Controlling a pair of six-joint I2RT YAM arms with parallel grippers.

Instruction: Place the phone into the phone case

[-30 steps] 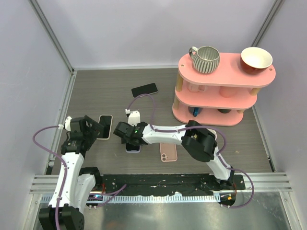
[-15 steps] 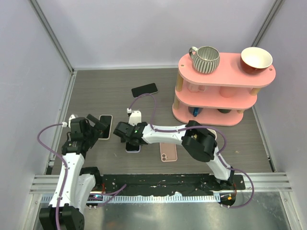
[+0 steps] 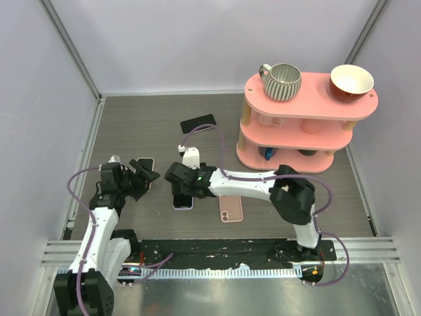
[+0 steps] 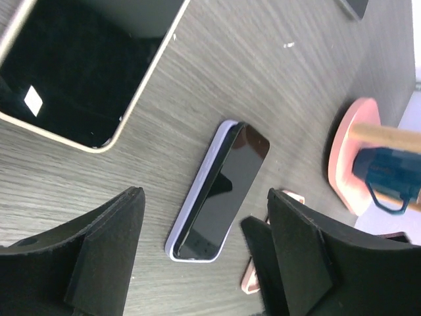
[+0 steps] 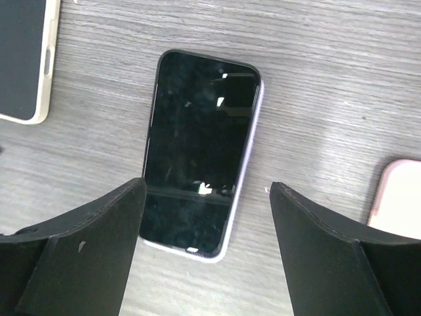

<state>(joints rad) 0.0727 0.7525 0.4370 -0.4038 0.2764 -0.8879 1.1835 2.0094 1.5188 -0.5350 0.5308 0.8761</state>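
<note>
Since a second ago the right arm's jaws have lifted off the phone [image 5: 200,148] and hang wide above it, the left arm's jaws wide nearby, though the phone, screen up, still has one long edge standing out of the lavender phone case [image 4: 196,194] on the worktop [image 5: 329,79].

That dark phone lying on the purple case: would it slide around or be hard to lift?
Probably stiff: the phone looks like a flat, rigid slab. Its glossy screen shows reflections, so it may be slippery and slide on the table if pushed. With one long edge standing out of the purple case, it likely offers some edge to pinch.
</note>
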